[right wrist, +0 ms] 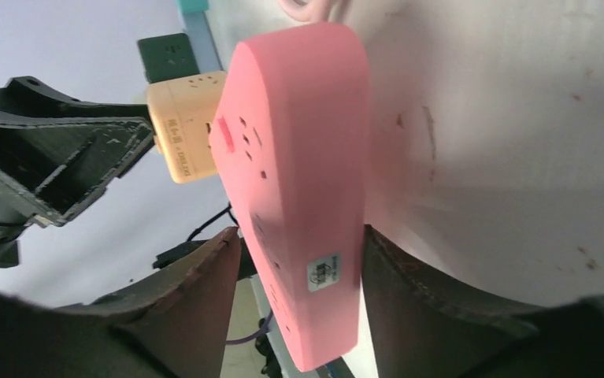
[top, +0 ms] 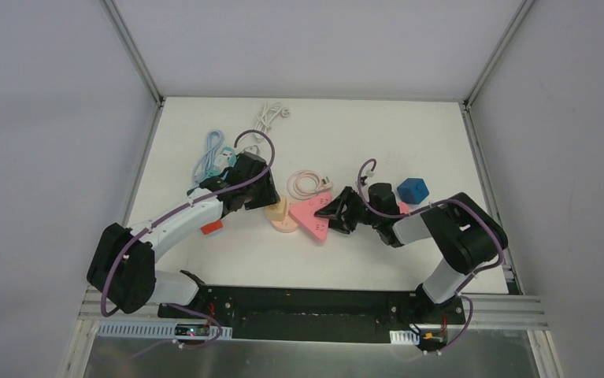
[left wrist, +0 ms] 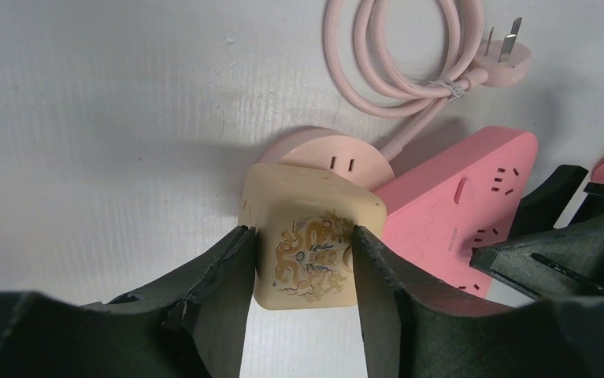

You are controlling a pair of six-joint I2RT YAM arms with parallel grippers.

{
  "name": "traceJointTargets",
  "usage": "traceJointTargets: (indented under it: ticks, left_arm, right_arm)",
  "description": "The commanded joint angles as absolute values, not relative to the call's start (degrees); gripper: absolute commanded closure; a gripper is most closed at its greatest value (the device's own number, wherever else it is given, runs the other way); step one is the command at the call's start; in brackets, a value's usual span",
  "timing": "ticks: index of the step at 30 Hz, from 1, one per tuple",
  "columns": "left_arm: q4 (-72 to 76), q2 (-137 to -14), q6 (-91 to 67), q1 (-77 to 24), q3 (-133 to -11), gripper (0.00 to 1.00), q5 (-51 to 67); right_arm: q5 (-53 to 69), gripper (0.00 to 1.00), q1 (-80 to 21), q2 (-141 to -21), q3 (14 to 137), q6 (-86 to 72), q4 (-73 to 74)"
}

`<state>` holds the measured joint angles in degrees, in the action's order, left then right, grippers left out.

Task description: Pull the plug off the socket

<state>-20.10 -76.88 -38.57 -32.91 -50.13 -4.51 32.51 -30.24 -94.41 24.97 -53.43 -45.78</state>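
The pink strip (top: 309, 217) lies near the middle of the white worktop (top: 377, 134), and I take it as my mark.

Far to the left of the pink strip, and a little behind it, a blue cable (top: 209, 153) lies in a loose bundle. Nearer to the strip, the left tool (left wrist: 302, 260) comes in from the left side. Its two dark fingers (left wrist: 224, 276) are only partly apart, and they press on both sides of the plug (left wrist: 306, 213). The plug is a cream block with a gold drawing on its face, and it is just to the left of the pink strip. It sits against the round socket (left wrist: 338, 153), a pale pink disc that touches the strip's left edge. I cannot tell how deep the plug sits in it. From this disc a coiled pink cable (left wrist: 377, 71) runs to just behind the strip.

On the right end of the pink strip the right tool (right wrist: 298, 236) is closing. One finger is on the strip's socket face, the other on its back, and the strip fills the gap between them.

To the right of the strip and a little behind it, a blue cube (top: 413, 190) stands well apart from it.
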Motion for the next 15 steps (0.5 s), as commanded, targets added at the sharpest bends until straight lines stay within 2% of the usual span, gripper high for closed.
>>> traceJointTargets:
  ticks: [1, 6, 12, 15]
  left_arm:
    - [-30.8, -79.3, -38.6, -33.0, -43.9, 0.53, -3.1]
    - [-30.3, -78.8, -38.8, -33.0, -41.7, 0.55, -2.7]
    - [-29.5, -78.4, -39.1, -33.0, -39.5, 0.56, -1.6]
    - [-29.4, -78.1, -39.2, -33.0, -39.0, 0.56, -1.7]
  right_arm:
    - [35.7, 0.45, -30.4, -97.5, 23.6, -58.5, -62.3]
    - [35.2, 0.64, -30.4, -100.4, 22.0, -61.7, -70.0]
    - [35.1, 0.95, -30.5, -100.9, 21.7, -62.5, -72.9]
    - [35.2, 1.00, -30.5, -100.5, 21.8, -62.5, -73.0]
